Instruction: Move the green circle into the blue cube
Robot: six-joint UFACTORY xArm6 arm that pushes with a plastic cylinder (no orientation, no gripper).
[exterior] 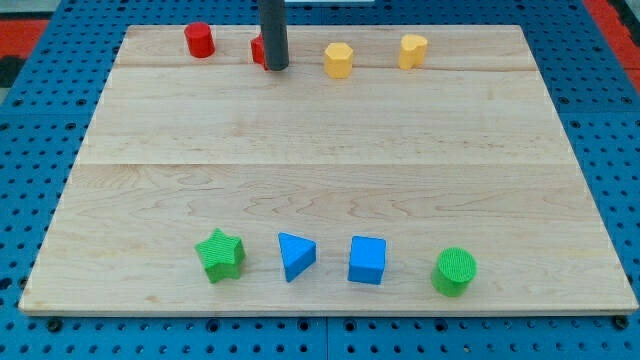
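Note:
The green circle [455,271] stands near the board's bottom edge, toward the view's right. The blue cube [367,260] sits just to its left, with a small gap between them. My rod comes down at the view's top, and my tip [277,66] rests on the board far from both blocks. The tip is right against a red block [258,49], which the rod partly hides, so its shape is unclear.
A blue triangle [296,255] and a green star [220,254] lie left of the blue cube. A red cylinder [199,40] and two yellow blocks [339,60] [412,50] line the top of the wooden board [320,150].

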